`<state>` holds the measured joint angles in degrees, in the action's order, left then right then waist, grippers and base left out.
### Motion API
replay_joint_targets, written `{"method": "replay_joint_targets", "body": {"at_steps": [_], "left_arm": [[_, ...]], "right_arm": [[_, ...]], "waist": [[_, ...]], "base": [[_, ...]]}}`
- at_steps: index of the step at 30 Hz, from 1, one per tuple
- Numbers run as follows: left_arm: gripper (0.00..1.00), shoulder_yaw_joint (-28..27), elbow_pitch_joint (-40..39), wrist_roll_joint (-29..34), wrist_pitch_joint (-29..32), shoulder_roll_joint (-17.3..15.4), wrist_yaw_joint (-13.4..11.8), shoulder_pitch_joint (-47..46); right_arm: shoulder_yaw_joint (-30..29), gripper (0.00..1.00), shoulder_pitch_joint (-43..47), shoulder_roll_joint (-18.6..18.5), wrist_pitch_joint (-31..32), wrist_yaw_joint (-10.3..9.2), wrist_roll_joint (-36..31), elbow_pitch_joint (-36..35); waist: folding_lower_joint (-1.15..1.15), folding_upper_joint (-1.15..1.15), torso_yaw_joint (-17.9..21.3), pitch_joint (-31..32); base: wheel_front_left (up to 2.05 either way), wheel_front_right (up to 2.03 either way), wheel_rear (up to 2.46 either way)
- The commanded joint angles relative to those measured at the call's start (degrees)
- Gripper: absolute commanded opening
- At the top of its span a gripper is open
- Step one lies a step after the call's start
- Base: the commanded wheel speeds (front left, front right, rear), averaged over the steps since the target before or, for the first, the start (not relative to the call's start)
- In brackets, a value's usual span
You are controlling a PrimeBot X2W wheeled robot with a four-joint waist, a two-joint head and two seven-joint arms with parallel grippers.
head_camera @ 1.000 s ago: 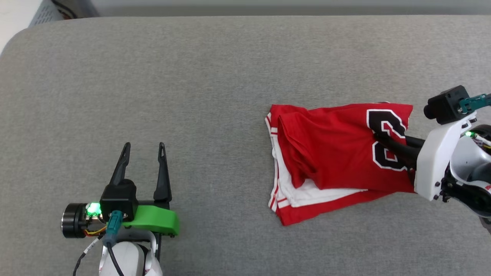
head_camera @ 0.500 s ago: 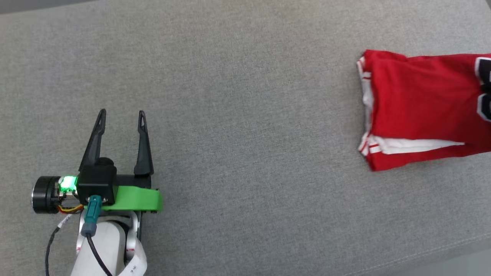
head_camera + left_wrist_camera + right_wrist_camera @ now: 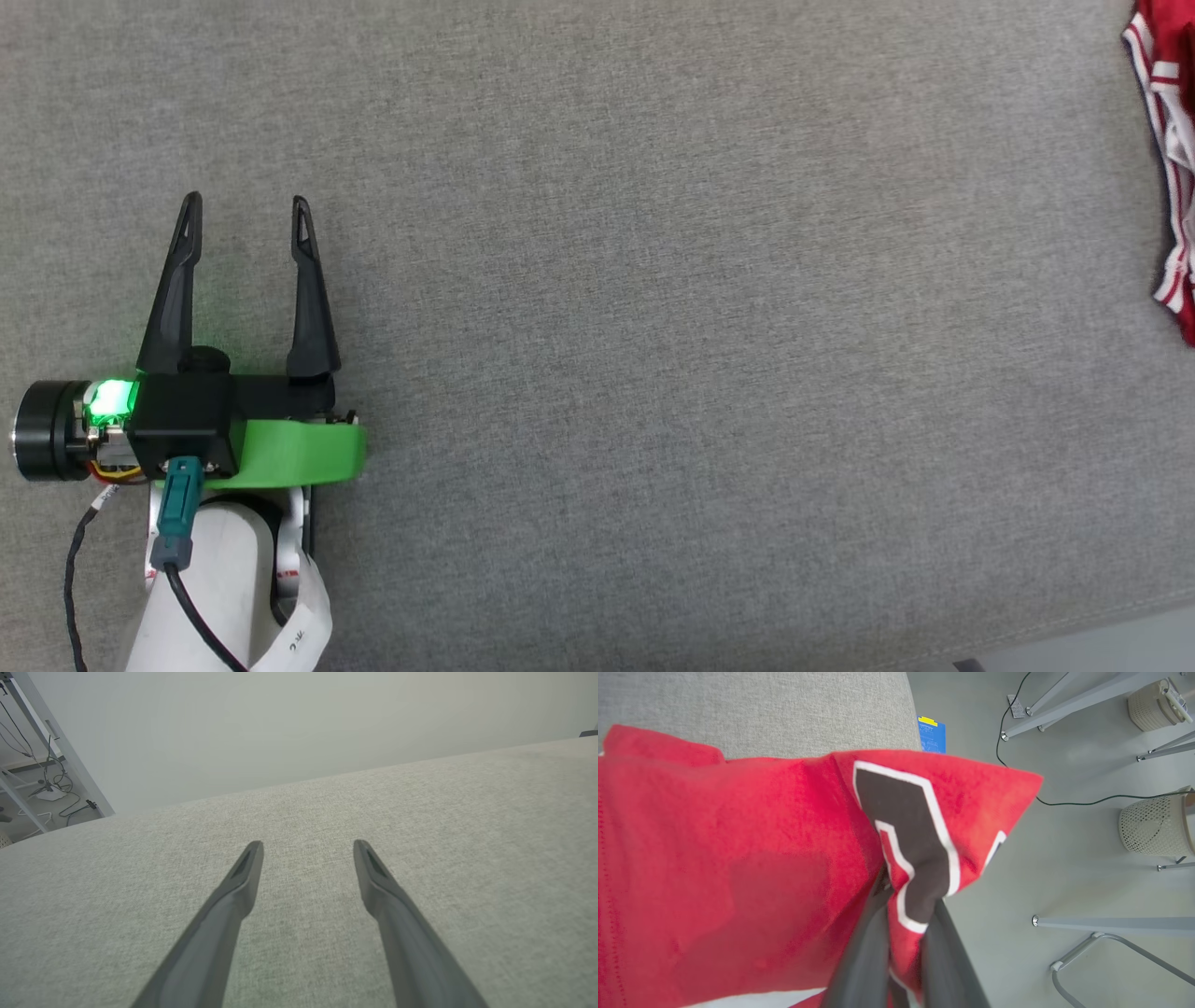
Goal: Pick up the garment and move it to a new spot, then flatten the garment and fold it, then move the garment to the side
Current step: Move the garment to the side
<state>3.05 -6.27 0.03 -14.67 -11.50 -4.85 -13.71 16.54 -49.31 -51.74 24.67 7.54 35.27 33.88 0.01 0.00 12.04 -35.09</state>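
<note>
- Black-fingered, the left gripper (image 3: pixel 246 203) sits at the far left of the head view. Its two long fingers are spread wide with nothing between them and point up the picture over bare fabric.
- Its wrist carries a bright green bracket (image 3: pixel 299 453), a lit green lamp (image 3: pixel 110 399) and a teal plug (image 3: pixel 175 513) with a dark cable running down from it.
- In its own wrist view the left gripper (image 3: pixel 308 844) shows that wide gap again, tips above grey fabric. A pale wall (image 3: pixel 280 728) stands beyond, and a white frame leg (image 3: pixel 60 751) with loose wires is at the far left.
- The padded top (image 3: pixel 653 327), covered in grey woven cloth, spans the middle of the head view.
- Red cloth is at the far right edge, cut off by the frame. A strip of red, white and striped trim shows, well apart from the left gripper.
- In the right wrist view the shirt (image 3: pixel 738 868) is a red mass held up over the padded top (image 3: pixel 761 709) near its rounded end.
- The right gripper (image 3: pixel 909 891) has its fingers drawn close together, pinching a bunched fold of the shirt at the black, white-outlined numeral.
- Right of that is grey floor (image 3: pixel 1064 858) with a black cable (image 3: pixel 1087 799), metal legs (image 3: pixel 1111 926) and a pale mesh basket (image 3: pixel 1153 823).
</note>
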Motion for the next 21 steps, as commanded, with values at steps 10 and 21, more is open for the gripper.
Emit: {"method": "replay_joint_targets", "body": {"at_steps": [10, 21], "left_arm": [[1.00, 0.01, 0.37, -0.02, -0.33, -0.21, -1.43, 0.00], [1.00, 0.44, 2.90, -2.16, -0.33, 2.01, -2.43, 4.89]], "right_arm": [[-2.37, 1.00, -3.45, 4.71, -3.70, -0.05, -4.63, 9.11], [-7.77, 1.00, 0.84, 7.91, -26.13, -0.05, -11.26, 3.31]], "waist": [[-0.01, 0.00, -1.30, 1.35], [-0.01, 0.00, -3.09, 12.43]], "base": [[0.00, 0.00, 0.00], [0.00, 0.00, 0.00]]}}
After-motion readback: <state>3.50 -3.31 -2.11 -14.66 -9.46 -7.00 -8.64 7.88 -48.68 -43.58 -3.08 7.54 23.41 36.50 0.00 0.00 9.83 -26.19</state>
